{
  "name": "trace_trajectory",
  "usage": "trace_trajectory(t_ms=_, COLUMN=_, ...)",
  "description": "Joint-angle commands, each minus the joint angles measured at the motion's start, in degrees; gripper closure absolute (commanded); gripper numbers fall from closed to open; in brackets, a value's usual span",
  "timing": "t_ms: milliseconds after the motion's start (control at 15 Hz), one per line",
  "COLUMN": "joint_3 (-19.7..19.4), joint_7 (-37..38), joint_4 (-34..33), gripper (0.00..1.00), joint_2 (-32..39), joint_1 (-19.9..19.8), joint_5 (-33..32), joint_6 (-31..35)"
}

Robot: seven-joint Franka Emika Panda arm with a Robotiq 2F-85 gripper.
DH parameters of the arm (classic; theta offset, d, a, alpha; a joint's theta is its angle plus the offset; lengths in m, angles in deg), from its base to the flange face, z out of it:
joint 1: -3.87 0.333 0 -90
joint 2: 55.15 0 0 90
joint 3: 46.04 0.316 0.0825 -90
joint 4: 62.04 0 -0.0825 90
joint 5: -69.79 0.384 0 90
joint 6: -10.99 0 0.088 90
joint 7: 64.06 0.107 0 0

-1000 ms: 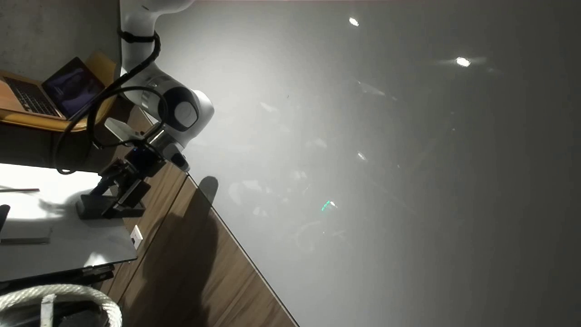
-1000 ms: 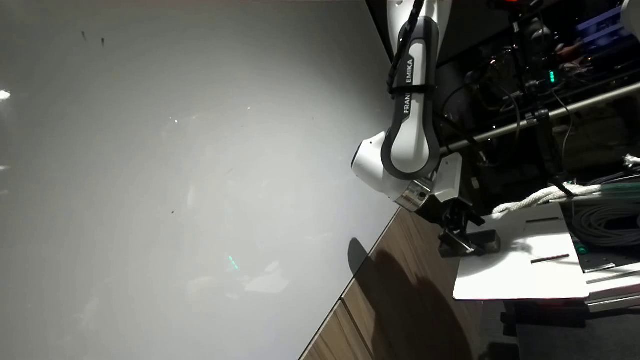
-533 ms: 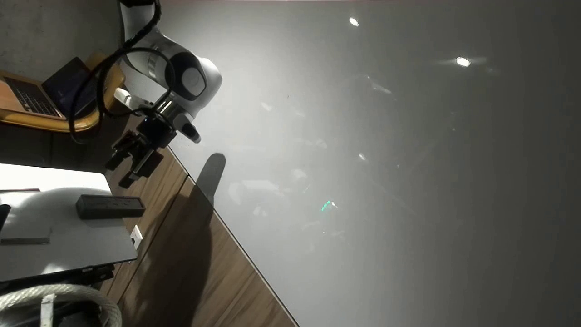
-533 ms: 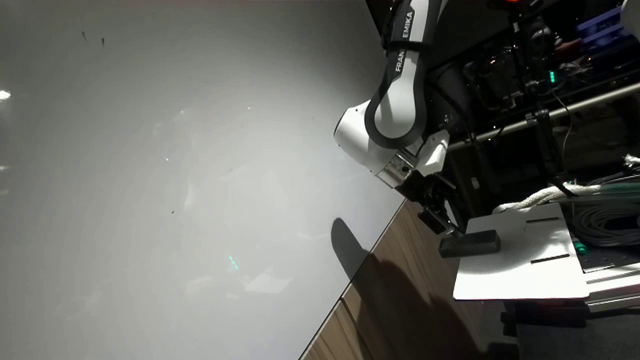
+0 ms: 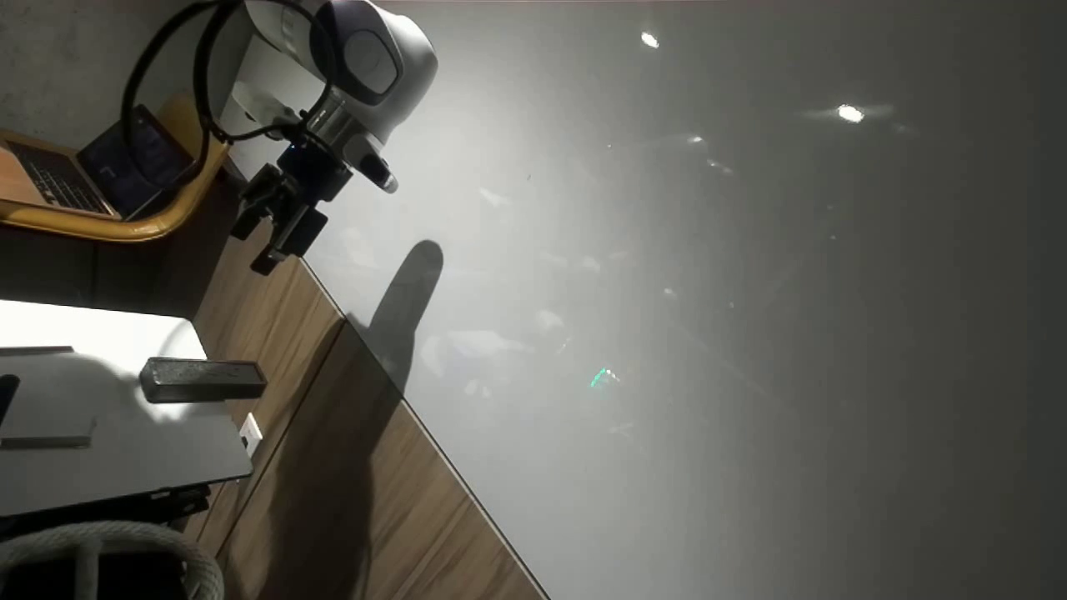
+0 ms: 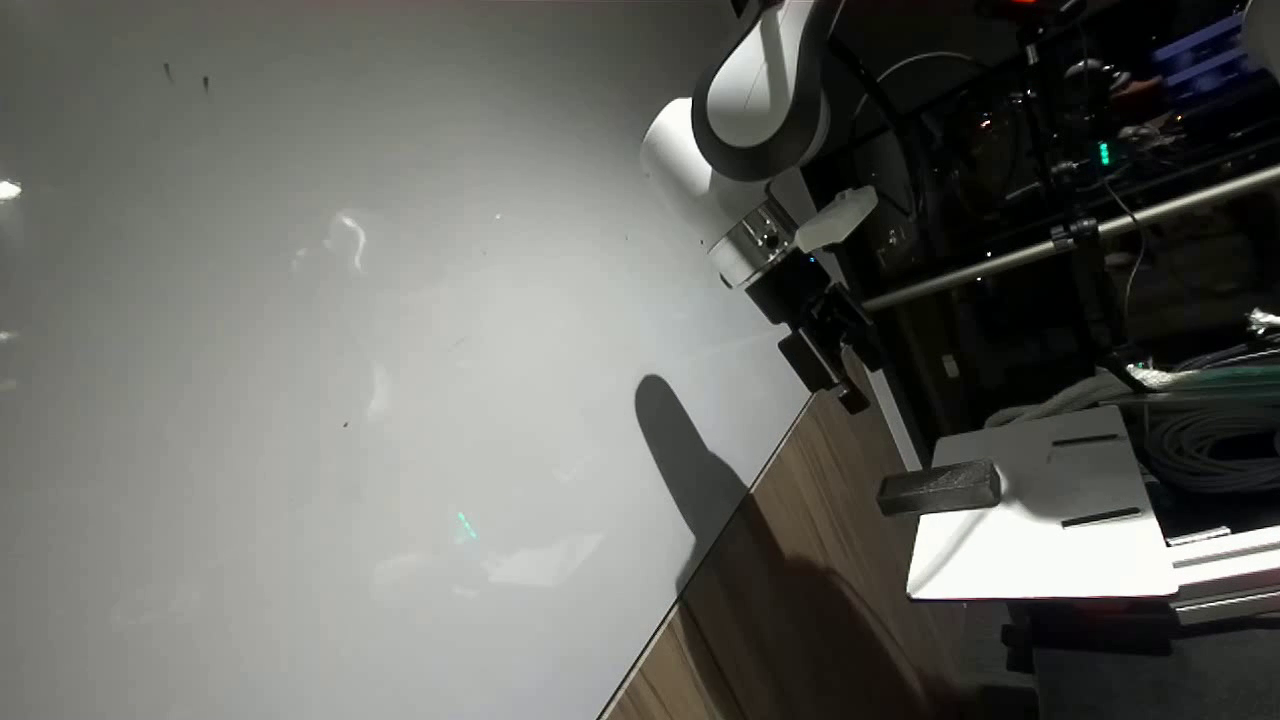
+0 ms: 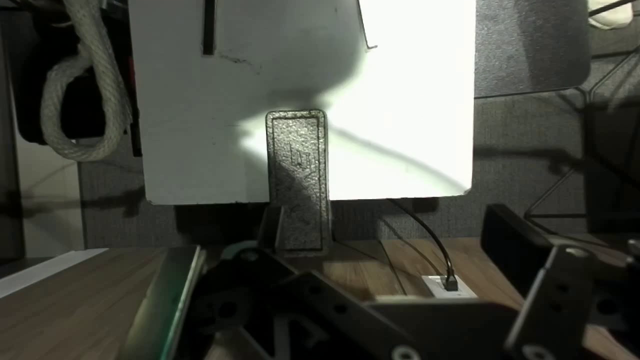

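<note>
While the panel (image 5: 708, 333) fills most of both exterior views, the plate (image 6: 1040, 556) lies off to one side. The gripper (image 5: 253, 245) gapes wide, holding nothing. Clear of it, the block (image 6: 940, 488) lies on the plate, one end jutting out; a bump there might tip it off.

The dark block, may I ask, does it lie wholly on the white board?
No, in the wrist view the dark block juts beyond the white board.
</note>
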Motion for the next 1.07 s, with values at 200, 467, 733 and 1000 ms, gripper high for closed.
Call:
trace_trajectory(t_ms=200, joint_3=1.1, joint_7=-0.89, joint_4=1.19, gripper=0.0, joint_2=-2.3, joint_1=-1.17, joint_5=0.86, joint_6=-0.04)
trace_trajectory(t_ms=467, joint_3=1.1, joint_7=-0.92, joint_4=1.51, gripper=0.0, joint_2=-2.29, joint_1=-1.19, joint_5=0.87, joint_6=0.03)
trace_trajectory(t_ms=733, joint_3=1.1, joint_7=-0.92, joint_4=1.55, gripper=0.0, joint_2=-2.29, joint_1=-1.19, joint_5=0.88, joint_6=0.04)
trace_trajectory(t_ms=1000, joint_3=1.1, joint_7=-0.92, joint_4=1.55, gripper=0.0, joint_2=-2.29, joint_1=-1.19, joint_5=0.88, joint_6=0.04)
